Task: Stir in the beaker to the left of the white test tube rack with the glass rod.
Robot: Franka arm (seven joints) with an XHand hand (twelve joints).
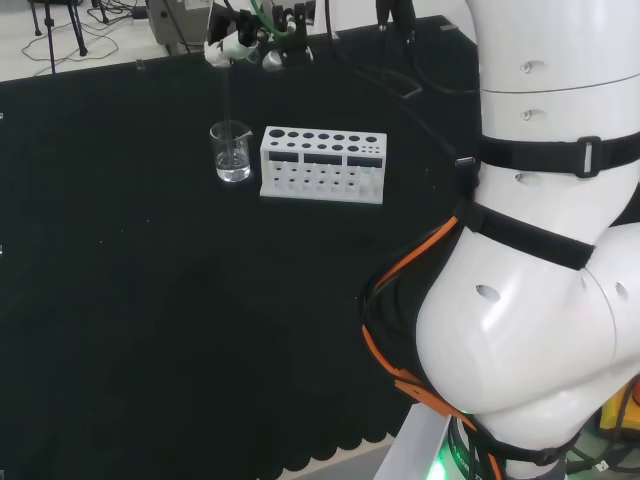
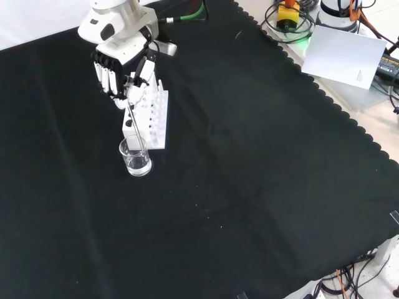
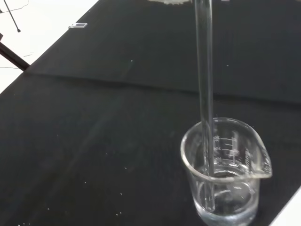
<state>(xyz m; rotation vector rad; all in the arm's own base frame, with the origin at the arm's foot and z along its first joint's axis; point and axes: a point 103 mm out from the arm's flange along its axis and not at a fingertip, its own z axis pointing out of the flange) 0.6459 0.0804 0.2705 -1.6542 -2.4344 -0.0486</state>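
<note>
A clear glass beaker (image 1: 231,152) (image 2: 135,157) (image 3: 225,172) stands on the black cloth just left of the white test tube rack (image 1: 323,164) (image 2: 151,116) in the head view. It holds a little clear liquid. The hand (image 2: 121,65) (image 1: 240,45) hangs above the beaker with its fingers curled on the top of a glass rod (image 3: 205,94) (image 2: 131,121). The rod stands nearly upright, and in the wrist view its lower end is inside the beaker, down near the bottom.
The arm's big white links (image 1: 540,250) stand at the right of the head view. Cables and gear (image 2: 293,15) and a white sheet (image 2: 346,53) lie beyond the cloth's scalloped edge at the front view's upper right.
</note>
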